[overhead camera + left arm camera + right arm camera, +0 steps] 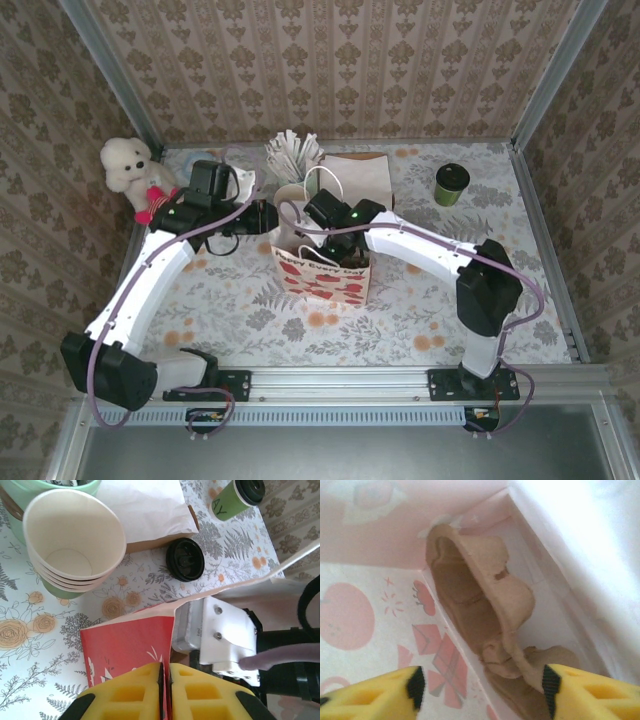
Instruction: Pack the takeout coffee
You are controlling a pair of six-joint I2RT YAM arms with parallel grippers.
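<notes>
Currently, my left gripper (165, 690) is closed on the upper edge of the gift bag (322, 280), its two yellow pads pressed together with only the red paper wall between them. My right gripper (482, 692) is down inside the bag's mouth with its pads set apart at a moderate width. The lower end of a brown pulp cup carrier (485, 595) lies between them, and I cannot tell whether either pad touches it. Readable text: in the top view, the bag's front panel carries "Happy Every Day" in script above red printed shapes. The takeout coffee (451, 184) bears the dark letters "AY" on its green wall in the left wrist view, the rest curving out of sight. The takeout coffee stands upright on the table at the far right, well apart from the bag and from both grippers; in the left wrist view the frame edge cuts its top. A flat black lid (185, 559) lies between cup and bag, and a stack of cream-lined cups (75, 540) stands further left. The right wrist view is soft, so the carrier's moulded detail is hard to make out.
</notes>
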